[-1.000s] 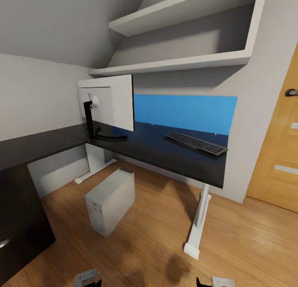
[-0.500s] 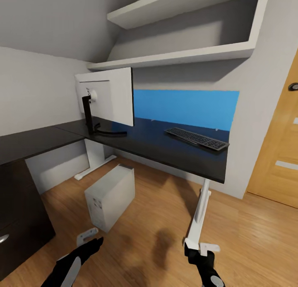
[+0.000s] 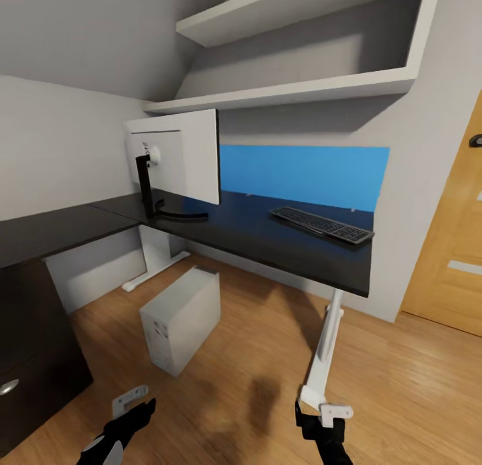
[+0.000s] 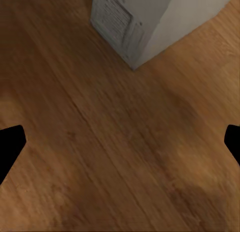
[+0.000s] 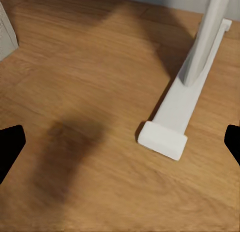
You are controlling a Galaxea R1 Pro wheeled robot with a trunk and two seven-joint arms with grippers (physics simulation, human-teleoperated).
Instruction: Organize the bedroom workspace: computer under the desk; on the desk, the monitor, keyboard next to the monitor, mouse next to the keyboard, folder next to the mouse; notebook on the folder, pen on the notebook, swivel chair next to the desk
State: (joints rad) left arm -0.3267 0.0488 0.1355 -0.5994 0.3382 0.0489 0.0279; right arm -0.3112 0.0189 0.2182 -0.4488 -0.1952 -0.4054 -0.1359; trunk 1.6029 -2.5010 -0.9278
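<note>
In the head view, the monitor (image 3: 175, 155) is seen standing on the table (image 3: 268, 240) near its inner corner, white back turned to the camera, and the keyboard (image 3: 321, 224) is seen lying toward the right end of the table, close to the back edge beneath the blue panel (image 3: 304, 175). The computer (image 3: 181, 318) is found on the wooden floor (image 3: 415, 384) just in front of the table's front edge, not yet tucked beneath it. Compared with a second ago, both arms have been brought up into the lower part of the picture: the left pincer (image 3: 130, 405) is held low near the computer and the right pincer (image 3: 325, 415) near the foot of the white leg (image 3: 325, 348). The whole picture has been shifted a little, so the camera has been moved, not the things. From this it is judged that the computer may be addressed next. The black drawer unit (image 3: 33, 358) stands close at the left and the white leg at the right; both would narrow any push. Empty wall shelves (image 3: 294, 93) hang above.

In the left wrist view, a corner of the computer (image 4: 137, 21) is shown ahead over bare floor; the left pincer (image 4: 120, 144) is spread wide and nothing is held.

In the right wrist view, the leg's foot (image 5: 182, 109) is seen near; the right pincer (image 5: 120, 144) is likewise spread and empty.
</note>
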